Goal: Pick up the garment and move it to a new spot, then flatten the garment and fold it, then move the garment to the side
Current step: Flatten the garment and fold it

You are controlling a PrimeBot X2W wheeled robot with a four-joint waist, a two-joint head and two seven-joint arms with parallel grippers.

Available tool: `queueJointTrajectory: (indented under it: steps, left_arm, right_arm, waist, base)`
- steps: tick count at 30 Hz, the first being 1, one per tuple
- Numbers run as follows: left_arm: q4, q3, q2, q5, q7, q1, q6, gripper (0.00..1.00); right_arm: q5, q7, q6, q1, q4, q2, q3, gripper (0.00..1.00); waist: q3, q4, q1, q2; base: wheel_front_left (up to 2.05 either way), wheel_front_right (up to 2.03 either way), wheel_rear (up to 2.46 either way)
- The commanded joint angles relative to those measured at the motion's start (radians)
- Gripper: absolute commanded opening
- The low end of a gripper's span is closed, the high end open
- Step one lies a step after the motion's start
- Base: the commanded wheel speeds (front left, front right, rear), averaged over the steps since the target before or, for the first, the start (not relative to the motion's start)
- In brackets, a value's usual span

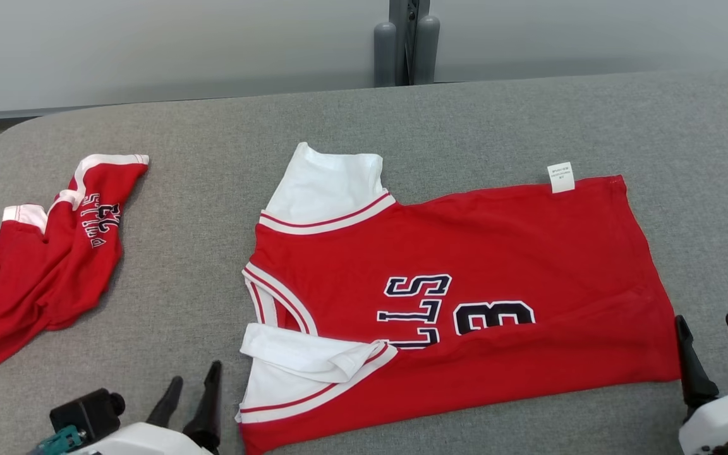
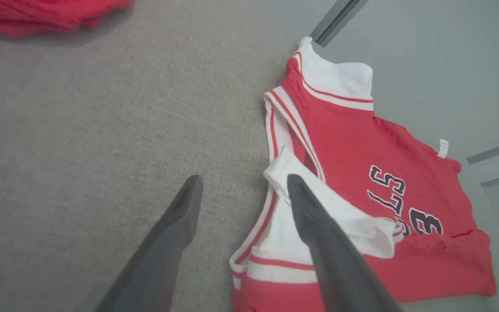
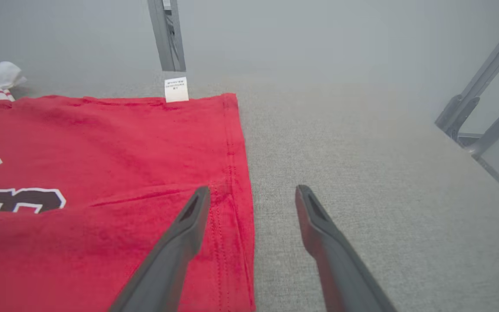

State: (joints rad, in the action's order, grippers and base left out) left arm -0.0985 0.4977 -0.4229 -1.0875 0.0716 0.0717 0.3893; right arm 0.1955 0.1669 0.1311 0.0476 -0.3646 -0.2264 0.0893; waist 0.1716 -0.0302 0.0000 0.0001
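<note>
**A:** where's your jersey [image 1: 465, 265] at rn?

**B:** Mid grey tabletop [image 1: 465, 114], laid out flat-ish, near edge folded over the lettering. Your left hand [image 1: 196, 373] is spread wide beside the white sleeve [image 1: 301, 354]. Your right hand [image 1: 706, 318] is wide open at the hem [image 1: 645, 253]. Both empty.

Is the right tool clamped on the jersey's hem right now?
No, the right tool stands open with nothing clamped in it, and the jersey lies loose on the grey surface.

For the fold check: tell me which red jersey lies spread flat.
The middle jersey, with the white tag on its far edge, lies spread flat; the left jersey is bunched up.
</note>
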Motion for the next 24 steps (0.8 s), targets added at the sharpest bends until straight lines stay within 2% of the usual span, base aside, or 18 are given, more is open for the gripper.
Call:
queueJointTrajectory:
  steps: [1, 7, 15, 20, 24]
  left_arm:
    - [-0.005, -0.016, -0.003, 0.023, 0.027, -0.027, 0.009, 1.0]
    - [0.006, -0.021, 0.015, 0.087, 0.098, -0.091, 0.018, 1.0]
    - [0.12, 0.04, 0.068, 0.192, 0.156, -0.211, -0.037, 1.0]
    - [0.254, 0.094, 0.103, 0.236, 0.129, -0.352, -0.079, 1.0]
    - [0.377, 0.13, 0.116, 0.256, 0.047, -0.5, -0.119, 1.0]
  right_arm:
    - [-0.024, 0.022, -0.001, 0.01, 0.031, 0.018, 0.004, 1.0]
    - [-0.073, 0.068, -0.001, 0.046, 0.104, 0.082, -0.021, 1.0]
    - [-0.092, 0.1, -0.001, 0.085, 0.108, 0.143, -0.116, 1.0]
    - [-0.092, 0.101, -0.001, 0.088, 0.109, 0.155, -0.14, 1.0]
    - [-0.094, 0.101, -0.001, 0.109, 0.112, 0.152, -0.147, 1.0]
  waist:
    - [-0.009, -0.002, 0.0, -0.0001]
    - [-0.029, -0.003, 0.0, -0.0001]
    - [-0.042, -0.004, 0.0, -0.0001]
    - [-0.025, -0.002, 0.0, -0.0001]
    - [0.014, -0.014, 0.0, -0.0001]
  base:
    - [0.0, 0.0, 0.0]
    - [0.0, 0.0, 0.0]
    - [0.0, 0.0, 0.0]
    - [0.0, 0.0, 0.0]
    - [0.0, 0.0, 0.0]
